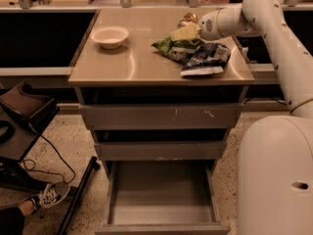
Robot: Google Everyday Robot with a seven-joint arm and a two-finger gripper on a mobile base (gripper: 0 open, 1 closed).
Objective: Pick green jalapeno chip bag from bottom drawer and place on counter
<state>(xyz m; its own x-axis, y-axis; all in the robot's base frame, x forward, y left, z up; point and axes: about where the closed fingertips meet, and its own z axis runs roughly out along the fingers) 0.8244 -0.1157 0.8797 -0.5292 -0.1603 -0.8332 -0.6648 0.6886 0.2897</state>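
1. Green chip bag [168, 47]: lies crumpled on the counter [132, 65], in its right half and towards the rear edge, well clear of the front edge.
2. Gripper [186, 32]: sits directly at the top of the green chip bag, on the side nearer the rear right corner, and appears to touch it. Whether its jaws are spread or pinching the bag cannot be told from this view.
3. Arm [274, 28]: white, reaching in over the right edge of the counter from the robot's body [274, 180], which fills the lower right of the view.
4. Blue-and-white chip bag [205, 60]: lies flat just beside the green bag, touching it, nearer the right edge and the front right corner.
5. Bowl [110, 35]: pale and shallow, standing upright near the rear left corner, well apart from both bags.
6. Bottom drawer [161, 190]: pulled fully out below the front edge, showing a bare grey floor.
7. Upper drawers [161, 116]: two shallower ones above the bottom drawer, each pulled out only slightly.
8. Black cart [24, 106]: stands on the speckled floor beyond the left edge, with a cable [54, 151] hanging below it.
9. Shoe [46, 197]: a dark sneaker with white laces, on the floor at the lower left.
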